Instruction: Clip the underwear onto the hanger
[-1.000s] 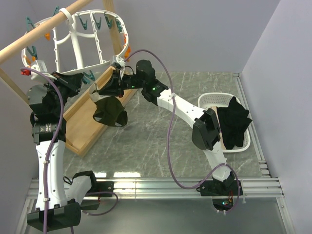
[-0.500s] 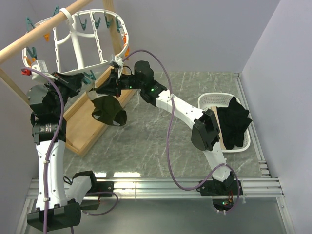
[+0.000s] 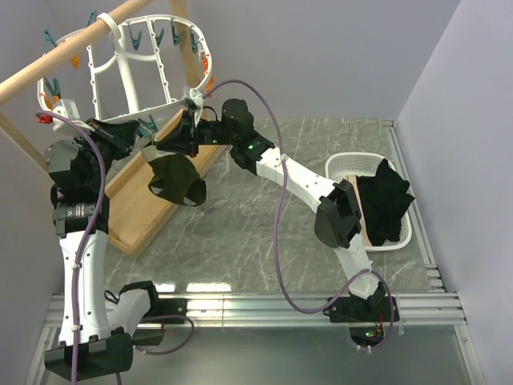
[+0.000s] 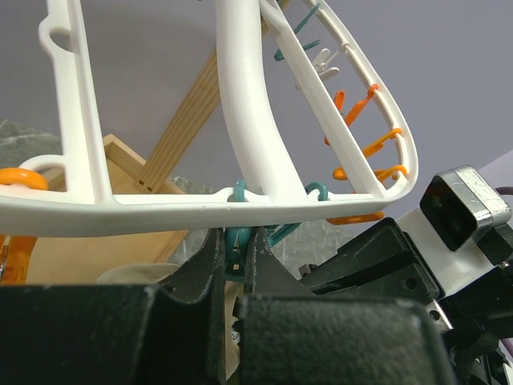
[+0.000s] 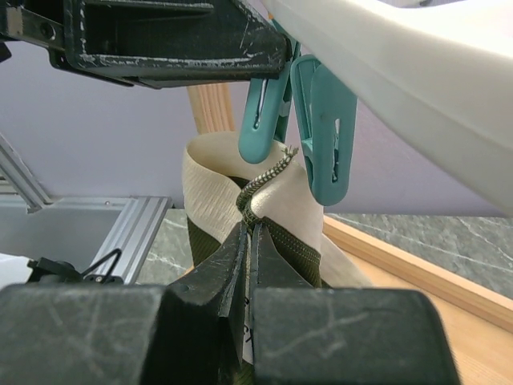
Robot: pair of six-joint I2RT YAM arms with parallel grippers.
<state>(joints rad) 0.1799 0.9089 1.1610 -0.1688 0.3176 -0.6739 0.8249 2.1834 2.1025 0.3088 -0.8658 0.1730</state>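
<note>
While the left end effector (image 4: 234, 239) is squeezing shut on a teal plastic clothespin (image 4: 236, 255) dangling from the large white oval plastic hanger (image 4: 240, 104), the right end effector (image 5: 247, 241) is pinching closed on the hem of the small dark olive-green fabric underwear (image 5: 210, 186), holding it just under that clothespin's lower tip, above the grey marbled table (image 3: 240, 233).

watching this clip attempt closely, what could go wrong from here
1. The right gripper pinches only a thin edge of the underwear; it may slip out.
2. That edge sits between the open jaws of the teal clothespin squeezed by the left gripper, but the pin might close on too little of it.
</note>
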